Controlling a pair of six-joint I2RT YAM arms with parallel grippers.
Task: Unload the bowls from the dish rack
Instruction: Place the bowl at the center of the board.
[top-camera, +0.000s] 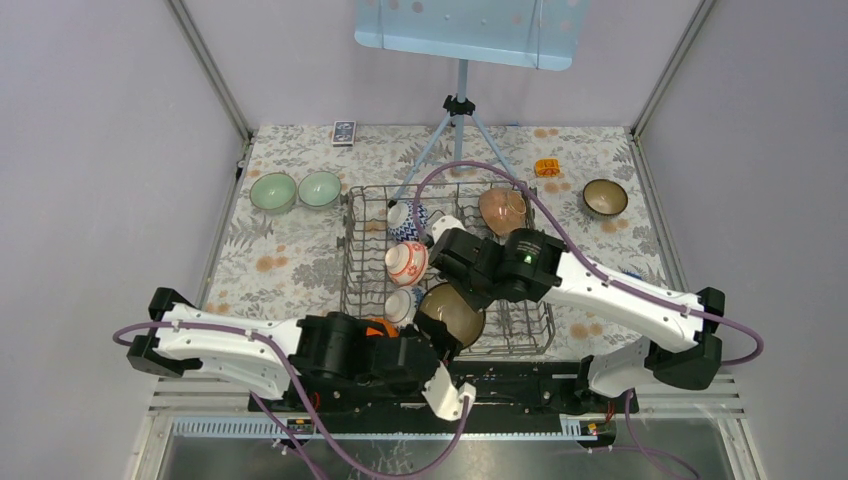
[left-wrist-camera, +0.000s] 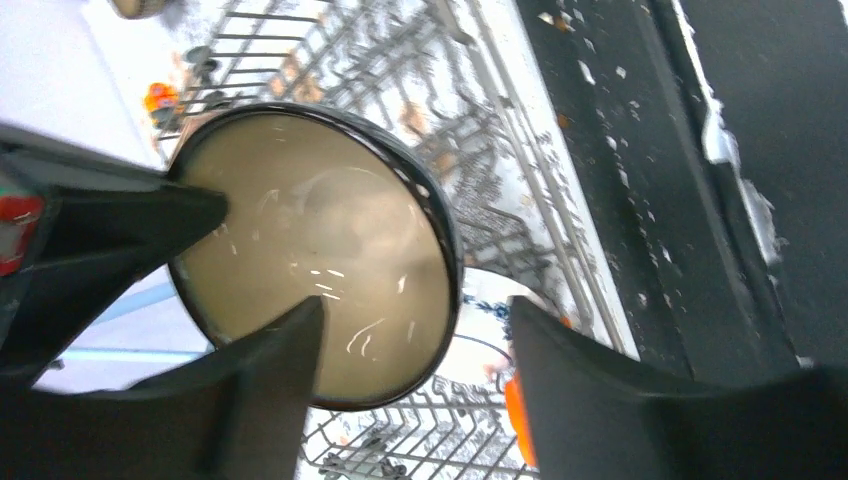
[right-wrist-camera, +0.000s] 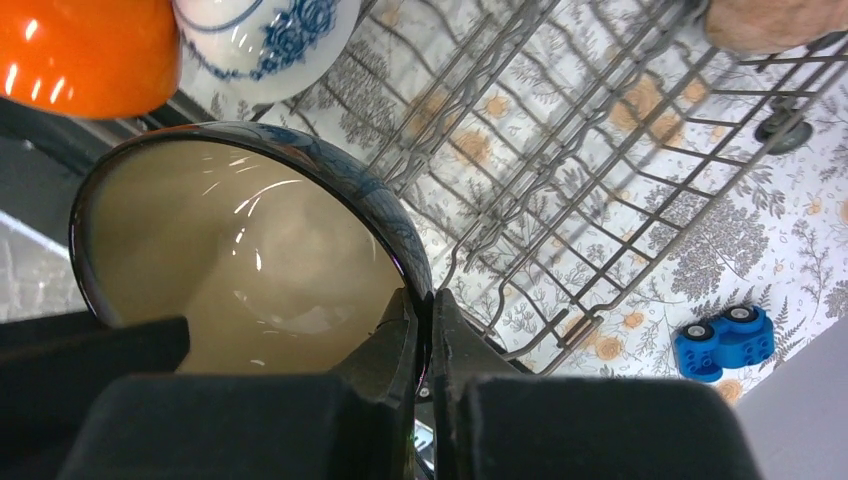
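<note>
The grey wire dish rack (top-camera: 520, 300) sits mid-table. My right gripper (right-wrist-camera: 425, 310) is shut on the rim of a dark brown bowl with a tan inside (right-wrist-camera: 230, 260), held tilted over the rack's near end (top-camera: 452, 313). My left gripper (left-wrist-camera: 415, 330) is open right at that bowl (left-wrist-camera: 320, 250), one finger (left-wrist-camera: 270, 370) in front of its inside, the other (left-wrist-camera: 580, 370) beside an orange bowl (left-wrist-camera: 515, 410). In the rack are two blue-and-white bowls (top-camera: 405, 220) (top-camera: 403, 303), a red-and-white bowl (top-camera: 406, 262) and a brownish bowl (top-camera: 502, 208). Two pale green bowls (top-camera: 272, 191) (top-camera: 319, 188) stand on the table at left, a dark brown one (top-camera: 605, 197) at right.
A blue-grey tripod stand (top-camera: 460, 110) stands behind the rack, one leg reaching its far edge. A small dark card (top-camera: 343, 132) and an orange block (top-camera: 546, 167) lie at the back. A blue toy car (right-wrist-camera: 730, 335) lies right of the rack. Grey walls close in both sides.
</note>
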